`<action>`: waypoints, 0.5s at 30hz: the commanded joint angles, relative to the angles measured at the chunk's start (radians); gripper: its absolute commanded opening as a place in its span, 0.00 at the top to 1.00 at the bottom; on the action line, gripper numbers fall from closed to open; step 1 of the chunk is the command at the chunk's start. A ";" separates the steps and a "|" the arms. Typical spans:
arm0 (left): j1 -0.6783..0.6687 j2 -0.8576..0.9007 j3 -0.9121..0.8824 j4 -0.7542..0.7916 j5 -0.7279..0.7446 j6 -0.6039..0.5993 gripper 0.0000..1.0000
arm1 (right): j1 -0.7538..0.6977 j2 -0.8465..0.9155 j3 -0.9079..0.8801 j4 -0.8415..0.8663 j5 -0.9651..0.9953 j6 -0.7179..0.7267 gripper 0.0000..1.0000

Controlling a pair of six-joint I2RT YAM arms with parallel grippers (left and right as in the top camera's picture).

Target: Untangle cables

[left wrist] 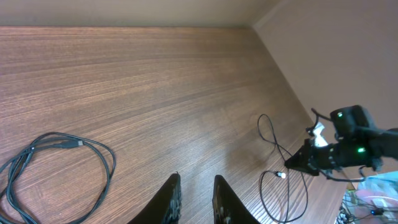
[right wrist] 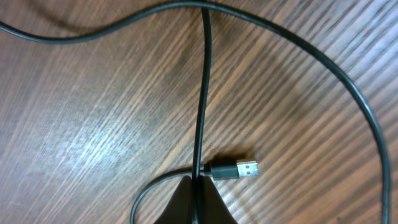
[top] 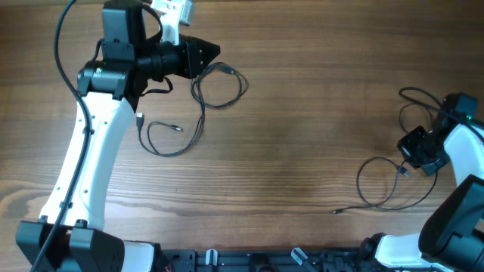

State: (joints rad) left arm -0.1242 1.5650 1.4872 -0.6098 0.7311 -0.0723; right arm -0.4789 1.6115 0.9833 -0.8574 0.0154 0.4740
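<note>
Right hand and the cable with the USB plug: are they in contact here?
Touching. The right wrist view shows the right hand with its tips closed on the cable just beside the USB plug, the cord running straight into them.

Right hand (right wrist: 198, 198) pinching black cable (right wrist: 204, 93); USB plug (right wrist: 239, 169) just beside, on wooden table (right wrist: 93, 143).

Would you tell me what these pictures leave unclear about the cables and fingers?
Overhead: the left cables run partly under the left gripper.
Right wrist: the bottom edge crops the right gripper, so its hold on the right cable is uncertain.
Left wrist: the frame edge crops those cables.
</note>
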 commanded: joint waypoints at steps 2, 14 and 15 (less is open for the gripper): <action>0.003 -0.023 0.011 0.001 0.013 0.019 0.81 | 0.004 -0.018 0.204 -0.109 0.002 0.000 0.96; 0.003 -0.023 0.011 -0.007 0.013 0.019 0.82 | 0.003 -0.032 0.699 -0.255 0.131 -0.012 0.93; 0.003 -0.023 0.011 -0.009 0.013 0.019 0.82 | -0.002 -0.032 0.753 -0.272 0.170 -0.015 0.93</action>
State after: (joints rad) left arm -0.1242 1.5650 1.4872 -0.6144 0.7315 -0.0723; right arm -0.4786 1.6058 1.6100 -1.1061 0.0666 0.4702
